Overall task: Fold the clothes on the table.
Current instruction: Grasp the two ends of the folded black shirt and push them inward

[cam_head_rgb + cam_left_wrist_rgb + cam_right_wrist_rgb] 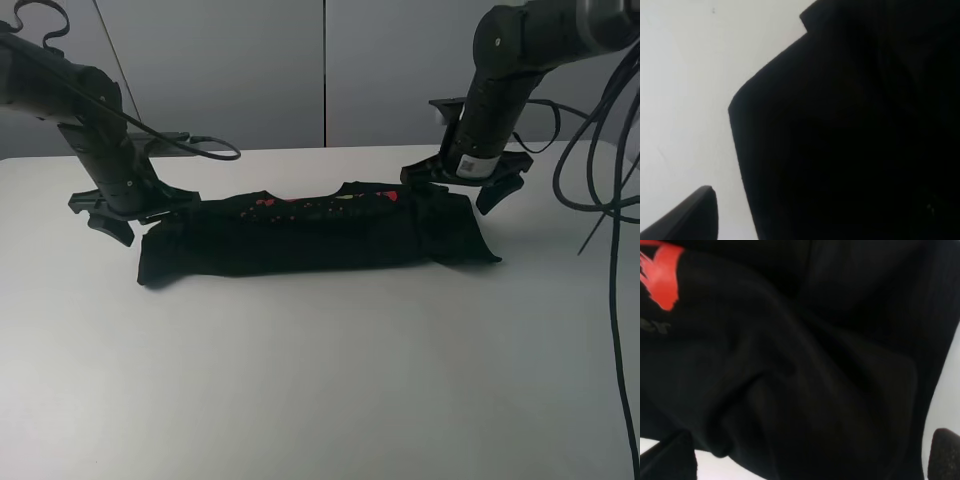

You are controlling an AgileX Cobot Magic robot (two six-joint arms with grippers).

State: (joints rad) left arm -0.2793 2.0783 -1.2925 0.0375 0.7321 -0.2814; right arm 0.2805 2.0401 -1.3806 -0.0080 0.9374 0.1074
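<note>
A black garment [310, 235] with a red print [330, 203] lies folded into a long strip across the white table [320, 380]. My left gripper [130, 212] hangs at the strip's left end with its jaws spread. In the left wrist view one finger [687, 217] shows over bare table beside the cloth [855, 130]; the other finger is hidden. My right gripper [458, 188] hangs over the strip's right end, jaws spread wide. The right wrist view shows both fingertips [945, 455] apart, with bunched black cloth [805, 365] and a red patch [662, 275] between and beyond them.
Black cables [610, 180] hang down at the right side beside the right arm. A cable [200, 148] loops behind the left arm. A grey wall [320, 70] stands behind the table's far edge.
</note>
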